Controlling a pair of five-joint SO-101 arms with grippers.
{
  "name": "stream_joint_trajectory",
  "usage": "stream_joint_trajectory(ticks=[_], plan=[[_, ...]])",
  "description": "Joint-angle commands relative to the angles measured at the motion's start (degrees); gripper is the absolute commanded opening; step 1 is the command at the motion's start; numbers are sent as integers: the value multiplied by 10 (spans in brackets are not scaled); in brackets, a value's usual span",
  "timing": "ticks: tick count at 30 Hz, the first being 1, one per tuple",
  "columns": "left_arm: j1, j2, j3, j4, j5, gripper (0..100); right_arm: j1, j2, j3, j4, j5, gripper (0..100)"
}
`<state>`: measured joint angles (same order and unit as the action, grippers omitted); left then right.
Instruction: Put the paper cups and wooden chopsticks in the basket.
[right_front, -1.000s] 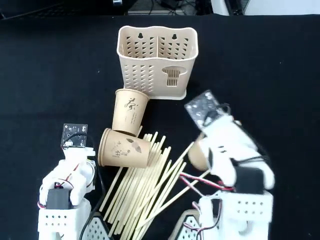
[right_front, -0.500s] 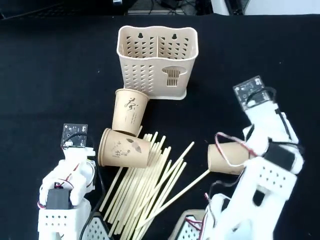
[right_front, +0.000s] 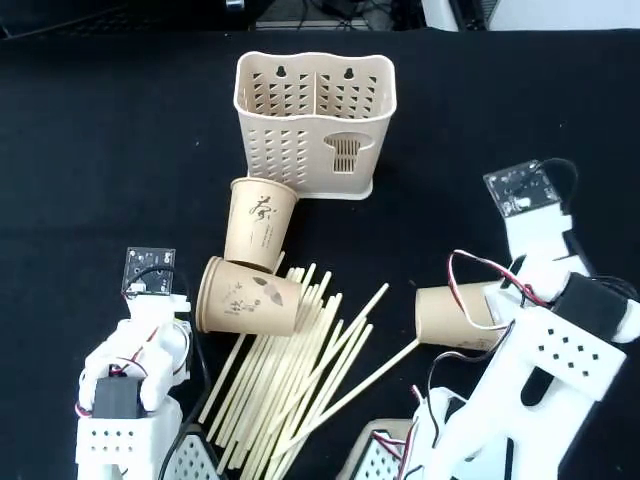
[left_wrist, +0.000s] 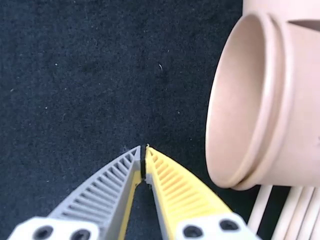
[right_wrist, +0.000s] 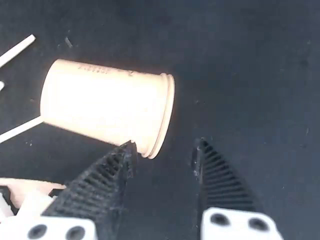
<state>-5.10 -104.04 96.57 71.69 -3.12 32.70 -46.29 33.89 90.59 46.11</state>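
Note:
The beige basket (right_front: 315, 120) stands at the back of the table. One paper cup (right_front: 260, 222) leans just in front of it, and a second cup (right_front: 248, 297) lies on its side on the pile of wooden chopsticks (right_front: 295, 370). A third cup (right_front: 455, 317) (right_wrist: 105, 107) lies on its side to the right of the pile, against the right arm (right_front: 545, 330). My right gripper (right_wrist: 164, 150) is open just off that cup's rim, with one fingertip (right_wrist: 127, 150) near it. My left gripper (left_wrist: 144, 150) is shut and empty beside the open mouth of the lying cup (left_wrist: 250, 100).
The left arm (right_front: 135, 350) sits at the front left. The table is covered in black cloth. Chopstick ends (right_wrist: 17, 47) lie past the third cup's base. Bare cloth stretches to the left of the basket and at the far right.
The right arm has swung to the right and drawn back. The third cup, half hidden under it before, now lies mostly uncovered and farther right. The left arm has not moved.

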Motion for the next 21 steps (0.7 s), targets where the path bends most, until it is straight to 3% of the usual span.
stream_joint_trajectory(ticks=[1,8,13,21], plan=[[0,-3,7,13,3,32,10,5,32,-25,5,210],[0,-3,7,13,3,32,34,5,147,-169,-5,227],[0,-3,7,13,3,32,75,5,182,-206,-11,227],[0,-3,7,13,3,32,11,3,274,-207,18,223]])
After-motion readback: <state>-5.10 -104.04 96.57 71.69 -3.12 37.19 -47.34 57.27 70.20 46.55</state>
